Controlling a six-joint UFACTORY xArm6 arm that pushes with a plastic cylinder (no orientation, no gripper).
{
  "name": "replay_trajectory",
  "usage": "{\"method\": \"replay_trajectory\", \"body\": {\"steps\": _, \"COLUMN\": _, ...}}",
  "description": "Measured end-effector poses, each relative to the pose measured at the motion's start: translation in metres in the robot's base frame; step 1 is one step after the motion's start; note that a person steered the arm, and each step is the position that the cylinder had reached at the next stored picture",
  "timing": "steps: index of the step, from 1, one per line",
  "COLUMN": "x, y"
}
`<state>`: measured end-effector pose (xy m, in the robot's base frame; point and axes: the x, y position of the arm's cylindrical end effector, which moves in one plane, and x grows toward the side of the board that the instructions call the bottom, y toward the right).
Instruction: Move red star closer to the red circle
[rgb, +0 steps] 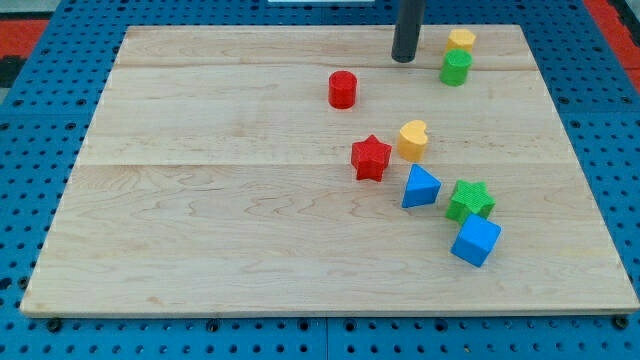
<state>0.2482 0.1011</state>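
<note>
The red star (371, 157) lies near the board's middle, a little right of centre. The red circle (342, 89) stands above it and slightly to the view's left, with a clear gap between them. My tip (404, 58) is near the view's top, to the right of the red circle and well above the red star, touching no block. A yellow heart (412, 139) sits right next to the star's upper right.
A blue triangle (420, 187) lies below right of the star. A green star (470, 201) and a blue cube (476, 240) lie further right. A yellow block (461, 41) and a green cylinder (456, 67) stand right of my tip. The wooden board (200, 220) ends in blue pegboard.
</note>
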Motion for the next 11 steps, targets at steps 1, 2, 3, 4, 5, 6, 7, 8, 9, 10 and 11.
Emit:
{"method": "replay_trajectory", "body": {"steps": 1, "x": 0.053, "y": -0.041}}
{"method": "replay_trajectory", "body": {"steps": 2, "x": 0.072, "y": -0.099}}
{"method": "replay_trajectory", "body": {"steps": 3, "x": 0.082, "y": -0.126}}
{"method": "replay_trajectory", "body": {"steps": 4, "x": 0.102, "y": -0.008}}
{"method": "replay_trajectory", "body": {"steps": 5, "x": 0.153, "y": 0.066}}
{"method": "replay_trajectory", "body": {"steps": 6, "x": 0.191, "y": 0.029}}
{"method": "replay_trajectory", "body": {"steps": 7, "x": 0.196, "y": -0.066}}
{"method": "replay_trajectory", "body": {"steps": 8, "x": 0.19, "y": -0.146}}
{"method": "replay_trajectory", "body": {"steps": 9, "x": 0.2, "y": -0.153}}
{"method": "replay_trajectory", "body": {"steps": 10, "x": 0.198, "y": -0.192}}
{"method": "replay_trajectory", "body": {"steps": 11, "x": 0.177, "y": -0.166}}
